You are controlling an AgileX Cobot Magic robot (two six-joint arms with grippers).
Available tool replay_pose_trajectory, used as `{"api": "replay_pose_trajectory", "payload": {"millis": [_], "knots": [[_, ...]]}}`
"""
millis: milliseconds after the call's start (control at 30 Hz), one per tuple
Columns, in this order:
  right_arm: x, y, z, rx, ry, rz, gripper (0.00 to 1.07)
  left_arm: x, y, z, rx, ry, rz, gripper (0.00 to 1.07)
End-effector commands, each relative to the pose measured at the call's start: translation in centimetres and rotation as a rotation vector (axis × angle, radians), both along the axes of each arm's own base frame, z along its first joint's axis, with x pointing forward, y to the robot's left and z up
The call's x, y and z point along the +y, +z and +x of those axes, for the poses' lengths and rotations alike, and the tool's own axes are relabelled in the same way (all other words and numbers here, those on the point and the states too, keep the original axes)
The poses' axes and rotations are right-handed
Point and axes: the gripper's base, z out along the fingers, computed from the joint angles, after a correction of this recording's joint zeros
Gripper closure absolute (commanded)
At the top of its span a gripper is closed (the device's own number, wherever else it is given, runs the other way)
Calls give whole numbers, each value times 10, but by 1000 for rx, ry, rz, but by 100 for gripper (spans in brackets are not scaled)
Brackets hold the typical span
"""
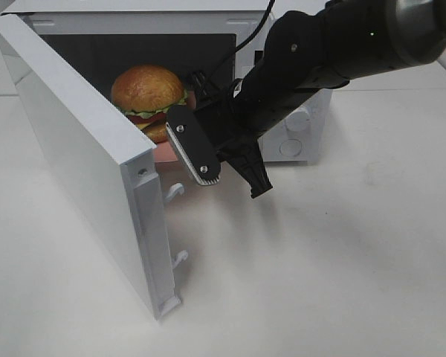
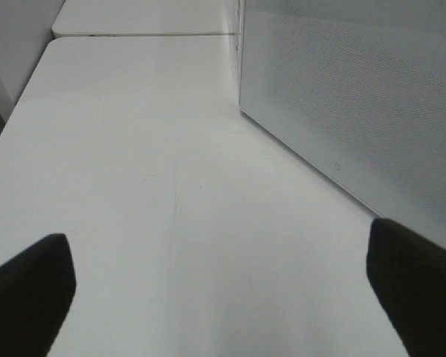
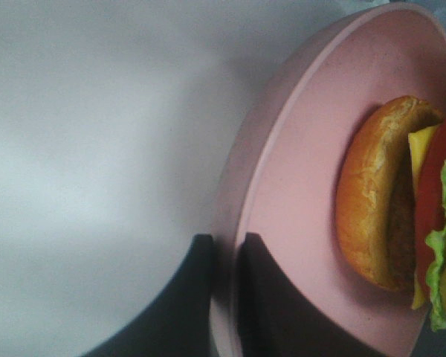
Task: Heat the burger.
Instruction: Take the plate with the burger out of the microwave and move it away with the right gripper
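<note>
Exterior high view. A white microwave stands at the far side of the white table, its door swung wide open toward the near left. Inside the dark cavity sits the burger, domed bun uppermost, with lettuce and red filling showing at its edge. Beneath it a strip of the pink plate shows at the cavity's front edge. The right gripper reaches in from the upper right to the mouth of the cavity, just in front of the burger.

Left wrist view. The two dark fingertips of the left gripper stand far apart, jaws fully spread, with nothing between them. Bare table lies ahead; the perforated outer face of the microwave door fills the right side of the picture.

Right wrist view. The right gripper's fingers are pressed nearly together, pinching the rim of the pink plate between them. The burger lies on the plate, clear of the fingers, with bun, yellow cheese, red layer and green lettuce visible.
</note>
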Motion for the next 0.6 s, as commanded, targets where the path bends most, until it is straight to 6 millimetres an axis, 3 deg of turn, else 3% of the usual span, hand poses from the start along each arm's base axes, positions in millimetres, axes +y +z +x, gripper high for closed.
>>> {"api": "replay_pose_trajectory", "payload": {"millis": [33, 600], "knots": [[-2, 20, -5, -103, 7, 73, 107, 0, -1, -2, -15, -2, -1, 7], [-17, 27, -28, -120, 51, 83, 107, 0, -1, -2, -15, -2, -1, 7]]}}
